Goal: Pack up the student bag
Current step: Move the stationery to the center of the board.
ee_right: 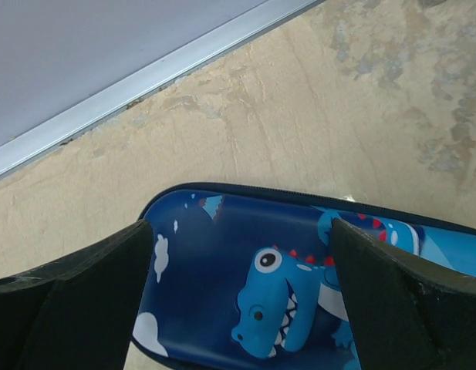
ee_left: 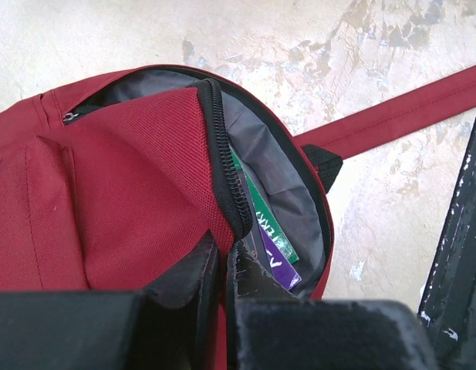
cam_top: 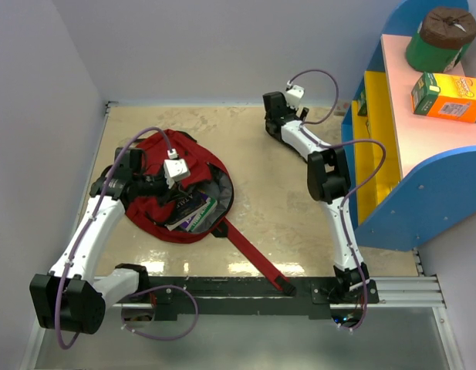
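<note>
Fingers (ee_left: 183, 285) on coarse-woven student bag (ee_left: 137, 177) (rounded)

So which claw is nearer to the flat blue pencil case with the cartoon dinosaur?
Right. The right claw hangs open over the blue dinosaur pencil case, a finger on each side. The left claw is far off, shut on the zipper edge of the dark-red fabric backpack.

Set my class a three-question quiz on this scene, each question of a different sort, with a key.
1. True or false: the student bag is zipped shut.
2. The open right jaws are over which item? A water bottle; B blue pencil case; C lunchbox.
3. Fill in: the left jaws pinch the bag's ____ edge.
Key: 1 false; 2 B; 3 zipper.
</note>
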You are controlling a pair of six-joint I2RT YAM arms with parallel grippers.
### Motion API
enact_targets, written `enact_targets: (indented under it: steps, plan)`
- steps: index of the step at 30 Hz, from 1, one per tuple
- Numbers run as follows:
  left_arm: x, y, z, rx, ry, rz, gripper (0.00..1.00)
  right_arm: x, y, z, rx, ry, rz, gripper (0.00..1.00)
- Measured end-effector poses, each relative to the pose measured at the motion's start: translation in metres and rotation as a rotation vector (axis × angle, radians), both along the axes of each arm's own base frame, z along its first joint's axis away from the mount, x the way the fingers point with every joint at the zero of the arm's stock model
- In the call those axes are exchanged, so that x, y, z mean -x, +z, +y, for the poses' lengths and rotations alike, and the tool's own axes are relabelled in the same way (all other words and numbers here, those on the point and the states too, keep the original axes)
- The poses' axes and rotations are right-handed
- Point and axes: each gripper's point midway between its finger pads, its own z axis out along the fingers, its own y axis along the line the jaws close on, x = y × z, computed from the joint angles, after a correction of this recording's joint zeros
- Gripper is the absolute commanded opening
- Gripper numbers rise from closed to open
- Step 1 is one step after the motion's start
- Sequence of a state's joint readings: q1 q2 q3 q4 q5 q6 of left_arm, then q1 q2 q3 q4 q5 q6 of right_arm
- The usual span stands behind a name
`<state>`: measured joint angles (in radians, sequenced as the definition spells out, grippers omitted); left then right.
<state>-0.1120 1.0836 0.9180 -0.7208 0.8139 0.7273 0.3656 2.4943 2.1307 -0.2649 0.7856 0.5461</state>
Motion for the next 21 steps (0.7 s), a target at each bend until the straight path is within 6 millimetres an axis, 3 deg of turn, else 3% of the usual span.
enact_targets:
  steps: [7, 13, 17, 21]
  plan:
    - [-0.001, -0.003, 0.001, -0.006, 0.004, 0.010, 0.00, -0.023, -0.012, -0.011, -0.115, 0.023, 0.002, 0.99]
    - [-0.002, -0.005, 0.001, -0.009, 0.006, 0.016, 0.00, -0.026, -0.020, 0.007, -0.247, 0.129, 0.024, 0.99]
    - [-0.002, -0.005, 0.001, -0.009, 0.006, 0.016, 0.00, -0.009, -0.020, 0.037, -0.274, 0.202, 0.044, 0.99]
    - [-0.002, -0.005, 0.001, -0.010, 0.007, 0.015, 0.00, 0.041, -0.021, 0.103, -0.311, 0.309, 0.083, 0.99]
